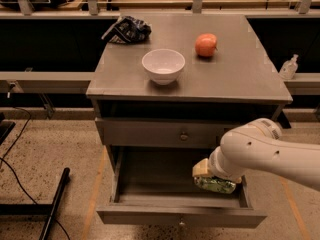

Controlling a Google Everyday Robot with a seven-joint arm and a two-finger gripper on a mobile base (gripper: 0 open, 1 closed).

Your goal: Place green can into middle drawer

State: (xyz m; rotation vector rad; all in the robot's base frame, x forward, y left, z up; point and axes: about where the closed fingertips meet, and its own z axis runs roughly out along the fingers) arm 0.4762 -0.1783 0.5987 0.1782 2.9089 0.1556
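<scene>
Held in the gripper is the green can, on its side, its long axis running left to right and roughly parallel to the drawer front, one silver end pointing toward the right wall. It is held over the middle drawer, which is pulled out, in the right half of that box, near the right wall. The gripper is clamped on the can's left end, with the white arm reaching in from the right. Above and to the left of the gripper is the upper drawer front, closed, with its round knob. Higher up, the counter carries a white bowl above-left of the gripper, an orange-red apple almost straight above it, and a dark crumpled bag farther left at the rear.
</scene>
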